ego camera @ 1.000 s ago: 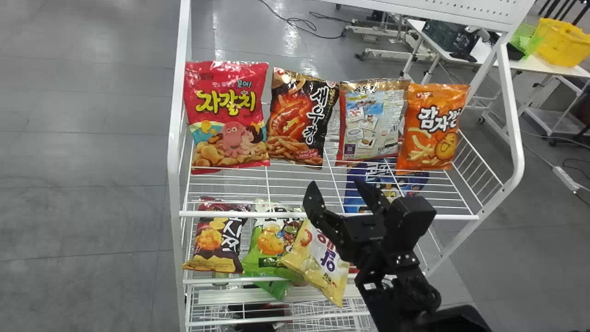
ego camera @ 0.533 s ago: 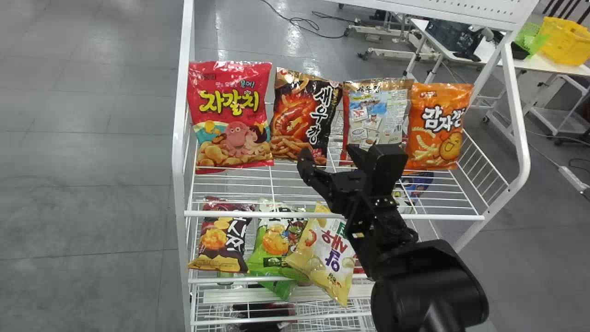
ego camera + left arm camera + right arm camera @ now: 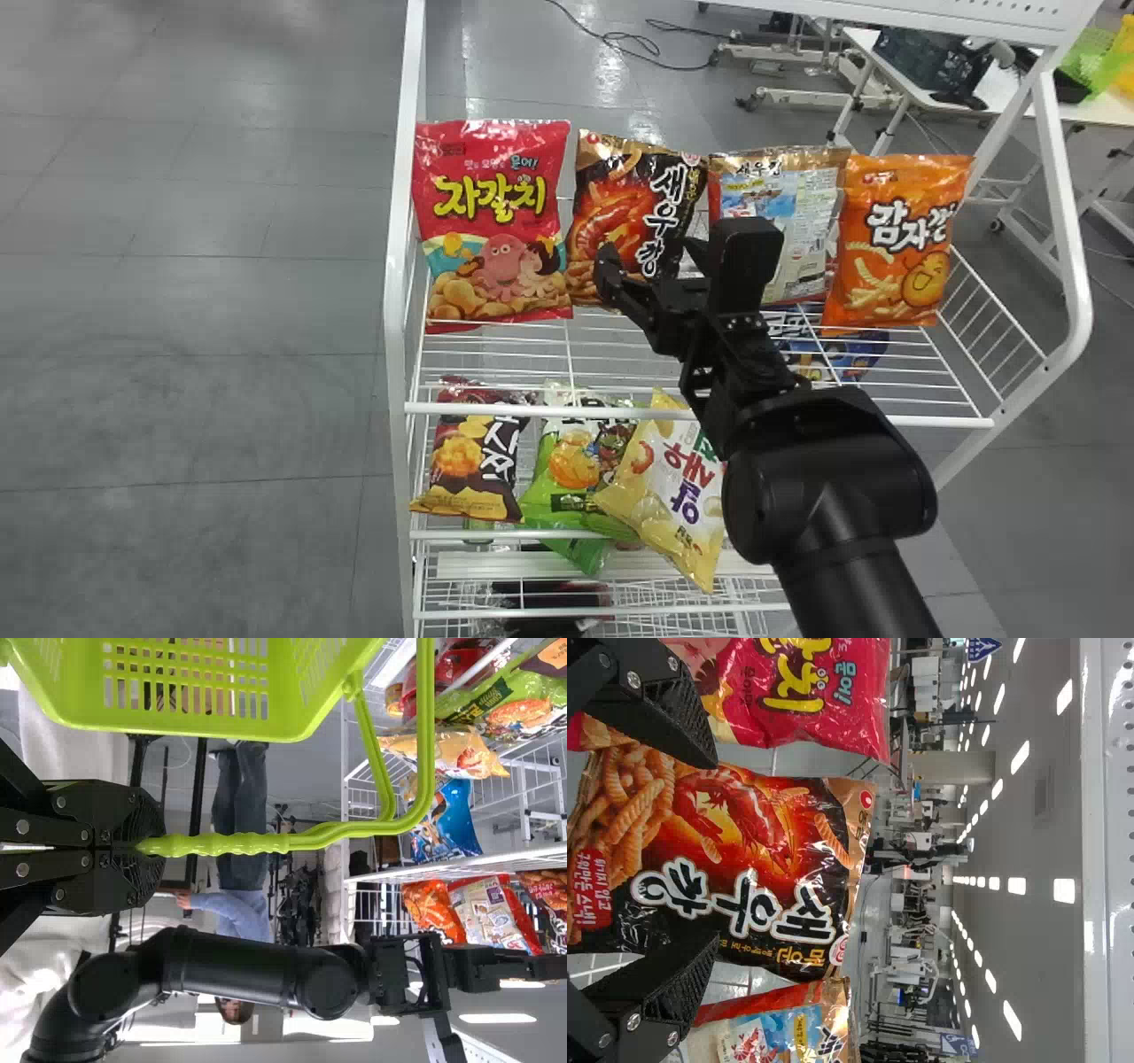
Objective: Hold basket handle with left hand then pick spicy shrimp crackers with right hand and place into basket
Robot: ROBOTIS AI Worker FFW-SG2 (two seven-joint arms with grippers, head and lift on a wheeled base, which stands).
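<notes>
We take the upper shelf [image 3: 549, 411] as our landmark. The spicy shrimp crackers [image 3: 616, 208] stand towards its back, second from its left end, between the red octopus snack bag [image 3: 496, 213] and the back-out snack bag [image 3: 811, 208]. Our right arm is the one on that side of the work, reaching in over the shelf's front rail, and its gripper [image 3: 651, 252] is in front of the lower half of the crackers, a little to the right of their middle. Its fingers are spread apart with nothing between them; whether either touches the packet we cannot tell.

What counts now is the line-up: the packet's long axis runs upright, its top leaning slightly right, and the two fingers sit roughly at its two sides. We judge that the next move is straight ahead, deeper over the shelf, perhaps with a slight shift left, before closing across the packet's width. The neighbours are near, so a finger could catch the red bag or the back-out one.

In front of the shelf, our left gripper [image 3: 159, 848] is clamped on the handle [image 3: 244, 843] of the green basket [image 3: 177, 726], which hangs ready to receive the packet.
</notes>
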